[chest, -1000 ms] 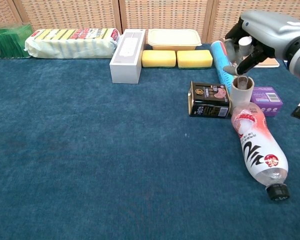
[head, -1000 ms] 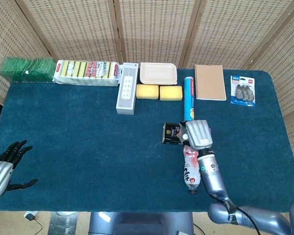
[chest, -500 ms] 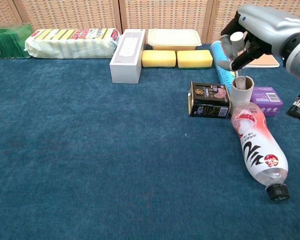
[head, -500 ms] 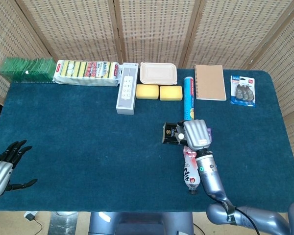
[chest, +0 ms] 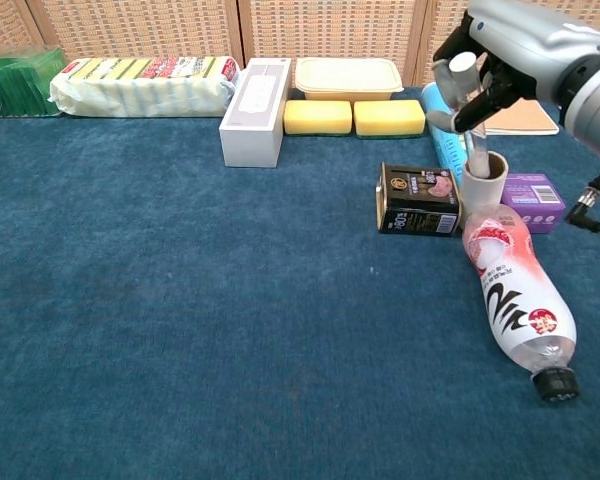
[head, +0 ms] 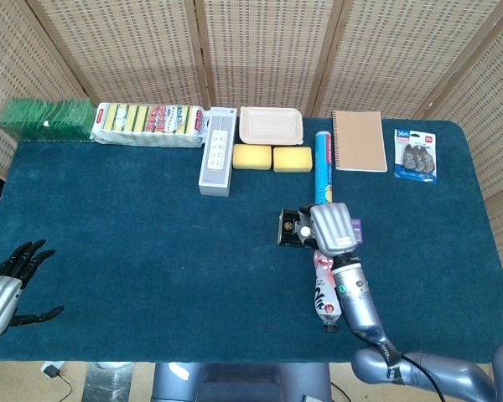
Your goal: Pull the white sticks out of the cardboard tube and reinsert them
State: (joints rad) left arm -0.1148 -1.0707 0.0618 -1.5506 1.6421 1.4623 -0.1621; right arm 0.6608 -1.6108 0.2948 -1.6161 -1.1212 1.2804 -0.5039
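Right hand [chest: 480, 75] pinches a white stick [chest: 473, 148] from the side, half lifted out of the upright tube [chest: 483, 180], which stands at 3 o'clock of the black box [chest: 418, 200]. Left hand [head: 8, 280] rests open at the table's 8 o'clock, idle.

— What colours do you have around your right hand [chest: 500, 60]?
— Yours is silver-grey, over a greyish-white cardboard tube [chest: 485, 183] with a white stick [chest: 473, 150]. Beside it you see a black tin [chest: 418, 200], a purple box [chest: 535, 201] and a red-and-white bottle [chest: 512, 295] on the dark blue table [chest: 180, 320]
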